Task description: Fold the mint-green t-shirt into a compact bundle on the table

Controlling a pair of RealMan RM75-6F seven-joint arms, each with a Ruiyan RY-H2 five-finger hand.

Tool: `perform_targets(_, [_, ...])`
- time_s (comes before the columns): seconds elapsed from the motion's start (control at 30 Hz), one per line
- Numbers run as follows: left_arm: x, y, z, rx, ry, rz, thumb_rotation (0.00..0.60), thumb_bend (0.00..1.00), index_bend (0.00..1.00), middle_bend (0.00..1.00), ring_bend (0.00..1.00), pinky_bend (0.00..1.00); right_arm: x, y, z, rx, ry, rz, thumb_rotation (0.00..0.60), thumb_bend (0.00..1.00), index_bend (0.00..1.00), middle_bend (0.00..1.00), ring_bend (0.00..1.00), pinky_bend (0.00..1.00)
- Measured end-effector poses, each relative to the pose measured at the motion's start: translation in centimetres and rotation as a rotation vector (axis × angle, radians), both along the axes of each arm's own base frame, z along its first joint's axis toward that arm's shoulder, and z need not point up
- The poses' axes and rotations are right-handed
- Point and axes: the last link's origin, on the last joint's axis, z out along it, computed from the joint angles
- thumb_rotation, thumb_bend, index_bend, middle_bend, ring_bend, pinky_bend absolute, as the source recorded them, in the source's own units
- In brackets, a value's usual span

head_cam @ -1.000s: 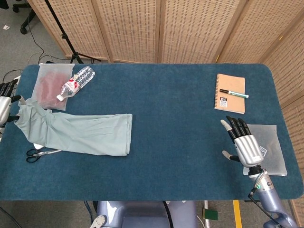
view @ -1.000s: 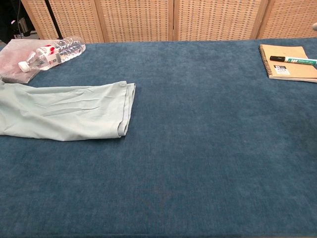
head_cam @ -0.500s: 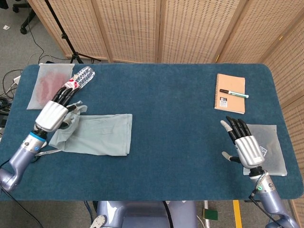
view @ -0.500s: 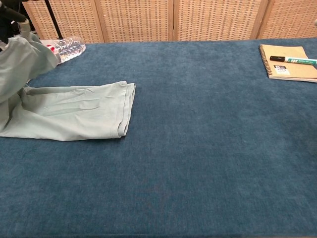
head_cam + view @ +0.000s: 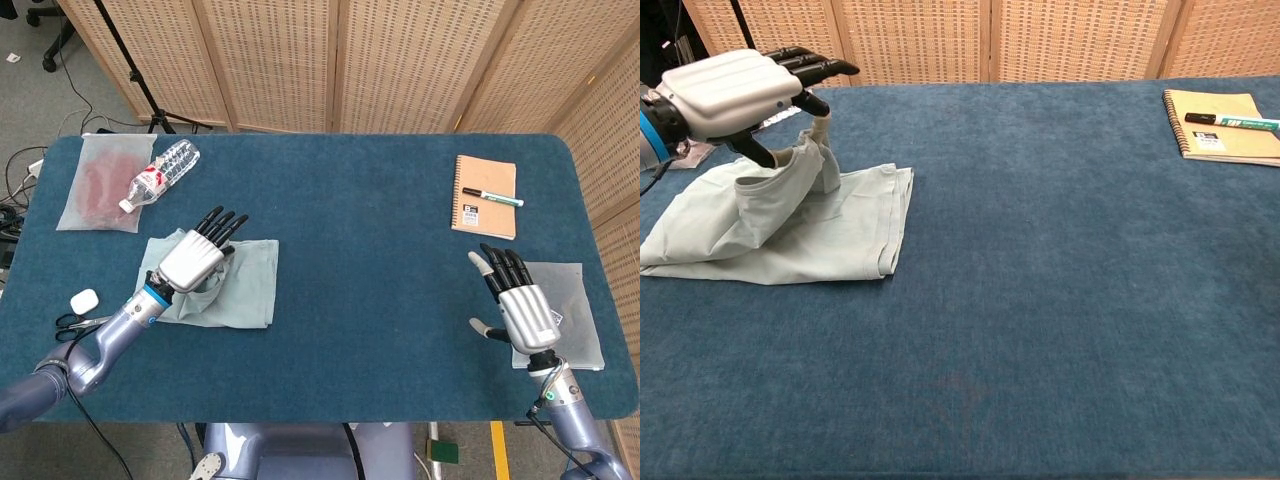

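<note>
The mint-green t-shirt [image 5: 248,287] [image 5: 850,235] lies partly folded on the blue table [image 5: 370,280], left of centre. My left hand [image 5: 196,257] [image 5: 732,90] hovers over the shirt's middle, fingers stretched forward. It pinches the shirt's left end between thumb and a finger, and that cloth drapes down onto the lower layer in a loose hump. My right hand [image 5: 520,305] hangs at the table's right side, open and holding nothing, far from the shirt. The chest view does not show it.
A water bottle [image 5: 160,172] and a pink-filled clear bag [image 5: 98,185] lie at the back left. Scissors [image 5: 75,322] and a small white object [image 5: 83,299] sit near the front left edge. A notebook [image 5: 484,195] [image 5: 1220,125] with a marker [image 5: 492,196] lies back right; a clear bag [image 5: 575,300] is beside my right hand.
My left hand swept from the table's far left to the right, carrying the shirt's left end up and over the rest of the cloth. The right hand barely moved.
</note>
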Motion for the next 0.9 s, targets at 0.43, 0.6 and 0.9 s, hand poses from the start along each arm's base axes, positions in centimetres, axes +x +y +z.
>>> perform_targets(0.43, [0.7,0.0,-3.7,-0.037,0.059,-0.013,0.6,0.81,0.77,0.0,0.0,0.0,0.0,-0.1,-0.1,0.002,0.001,-0.002,0.6,0.0,0.0,0.0,0.0,0.02])
perform_targets(0.6, [1.1,0.2,-4.9,-0.033,0.074,-0.015,0.6,0.8,0.77,0.0,0.0,0.0,-0.1,-0.1,0.0,0.0,-0.002,-0.004,0.6,0.0,0.0,0.0,0.0,0.02])
perform_targets(0.9, [2.1,0.6,-6.5,-0.017,0.109,-0.042,0.6,0.79,0.77,0.0,0.0,0.0,-0.2,-0.2,0.1,-0.002,-0.005,-0.008,0.6,0.0,0.0,0.0,0.0,0.02])
